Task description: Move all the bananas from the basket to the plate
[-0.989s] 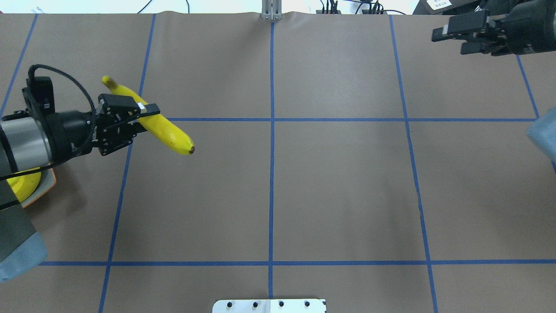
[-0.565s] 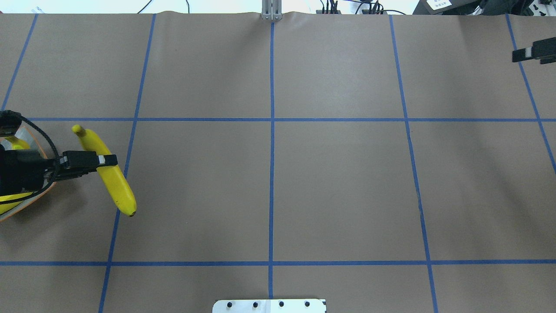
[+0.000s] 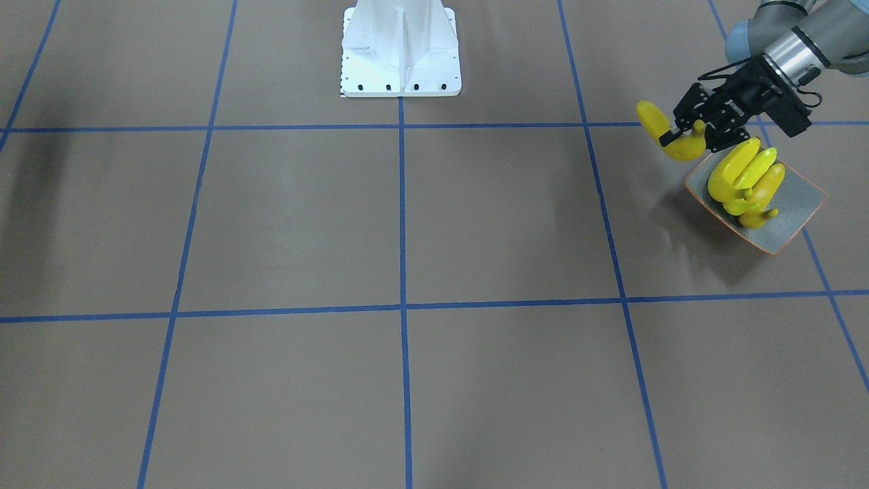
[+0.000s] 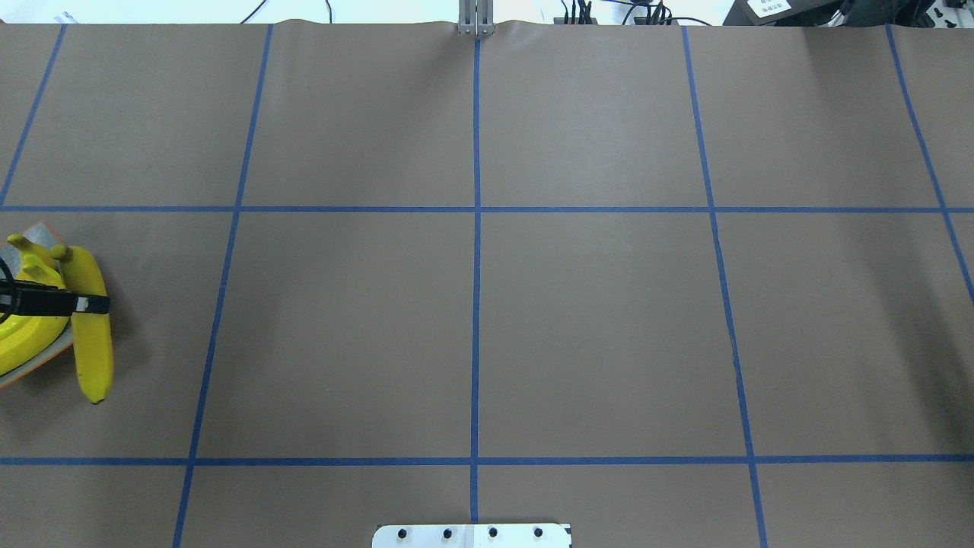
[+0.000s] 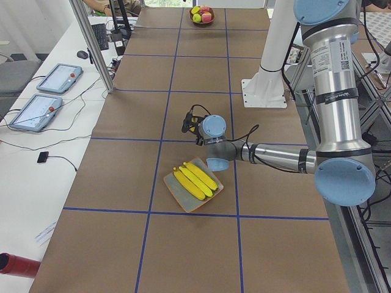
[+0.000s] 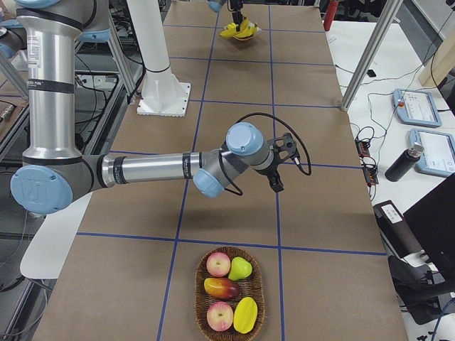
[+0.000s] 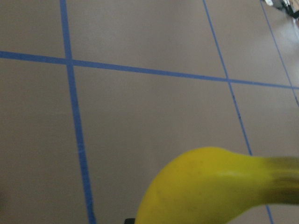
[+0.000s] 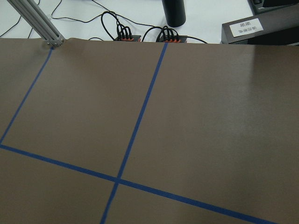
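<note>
My left gripper (image 3: 684,133) is shut on a yellow banana (image 3: 656,122) and holds it at the inner edge of the grey, orange-rimmed plate (image 3: 798,201). Three more bananas (image 3: 744,178) lie side by side on the plate. In the overhead view the held banana (image 4: 93,358) hangs beside the plate (image 4: 42,234) at the far left, under the gripper (image 4: 87,305). The left wrist view shows the banana (image 7: 215,186) close up. My right gripper (image 6: 279,169) shows only in the exterior right view, above the table; it is wide open. The basket (image 6: 199,298) holds other fruit.
The robot's white base (image 3: 400,51) stands at the table's middle edge. The basket (image 5: 201,21) with apples, a pear and a mango sits at the right end of the table. Tablets and cables lie on the side bench (image 5: 55,79).
My left gripper has carried the banana left and toward the robot, to the plate's edge. My right arm has moved out of the overhead view to the right.
</note>
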Motion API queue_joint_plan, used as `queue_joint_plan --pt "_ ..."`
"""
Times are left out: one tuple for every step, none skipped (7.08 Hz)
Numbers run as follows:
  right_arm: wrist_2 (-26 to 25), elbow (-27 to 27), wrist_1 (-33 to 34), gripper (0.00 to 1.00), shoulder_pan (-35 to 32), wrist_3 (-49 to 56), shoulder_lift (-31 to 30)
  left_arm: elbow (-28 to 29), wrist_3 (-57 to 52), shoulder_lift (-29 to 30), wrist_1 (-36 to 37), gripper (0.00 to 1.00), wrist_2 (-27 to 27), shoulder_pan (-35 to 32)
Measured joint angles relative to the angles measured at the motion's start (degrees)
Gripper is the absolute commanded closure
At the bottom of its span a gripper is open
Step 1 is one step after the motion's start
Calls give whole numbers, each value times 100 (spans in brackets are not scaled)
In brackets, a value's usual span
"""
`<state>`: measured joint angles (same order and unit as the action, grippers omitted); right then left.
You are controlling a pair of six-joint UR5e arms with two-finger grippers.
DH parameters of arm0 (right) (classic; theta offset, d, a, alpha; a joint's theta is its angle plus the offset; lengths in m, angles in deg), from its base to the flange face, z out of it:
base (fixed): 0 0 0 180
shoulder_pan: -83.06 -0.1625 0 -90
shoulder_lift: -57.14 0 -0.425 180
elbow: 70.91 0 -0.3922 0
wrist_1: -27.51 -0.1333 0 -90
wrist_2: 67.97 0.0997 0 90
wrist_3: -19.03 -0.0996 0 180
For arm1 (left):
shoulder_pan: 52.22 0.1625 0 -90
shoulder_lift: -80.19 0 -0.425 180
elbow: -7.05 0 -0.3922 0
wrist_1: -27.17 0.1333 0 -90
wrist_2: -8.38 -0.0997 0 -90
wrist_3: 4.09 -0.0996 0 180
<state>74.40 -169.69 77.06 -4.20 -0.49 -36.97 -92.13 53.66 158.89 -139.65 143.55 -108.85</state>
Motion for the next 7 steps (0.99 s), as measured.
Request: queue_joint_plan --pt "1 112 4 0 -50 272 -56 280 -550 7 35 100 398 -351" --pt "2 246 19 0 -108 541 -81 536 -1097 11 62 100 624 -537" --pt "0 349 105 0 -170 803 -116 712 -1538 11 79 100 712 -610" --pt "-8 402 330 0 -234 1145 -181 834 -1892 6 85 100 740 -638" --pt "-20 418 615 0 -307 1515 -232 961 -2209 1 87 100 748 -642" --pt "-35 419 826 0 -372 1765 -254 1099 -2490 -2 88 100 751 -638" --pt "-54 421 920 0 -402 1872 -267 1193 -2656 -3 88 100 749 -631"
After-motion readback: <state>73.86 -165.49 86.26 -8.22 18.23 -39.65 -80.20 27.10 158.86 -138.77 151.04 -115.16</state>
